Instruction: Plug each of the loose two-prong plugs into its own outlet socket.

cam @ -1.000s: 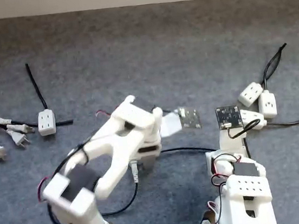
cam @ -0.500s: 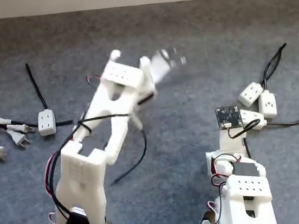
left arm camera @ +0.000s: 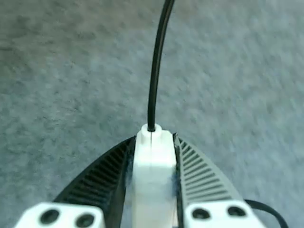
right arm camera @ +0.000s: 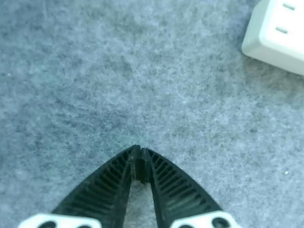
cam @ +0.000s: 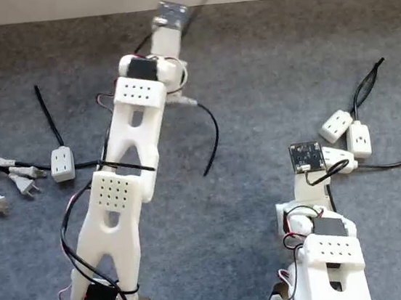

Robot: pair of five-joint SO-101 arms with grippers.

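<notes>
Left end effector (left arm camera: 153, 138) clamps a white corded piece (left arm camera: 152, 178), plug or socket unclear, near the worktop's (cam: 270, 61) far edge, cord pointing onward. Lone outlet socket (cam: 61, 164) lies well back toward the left edge. Right end effector (right arm camera: 138, 151) is closed, empty.

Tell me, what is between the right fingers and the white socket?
Nothing but bare grey carpet, as the right wrist view shows: the shut right fingers and the socket are apart.

The white piece (left arm camera: 153, 175) clamped in the left gripper (left arm camera: 153, 140) is cut off at the frame edge, other end hidden; its cord (left arm camera: 156, 66) runs out of frame. The right wrist view crops an outlet block (right arm camera: 280, 35). High view, top centre: gripper tip blurred
</notes>
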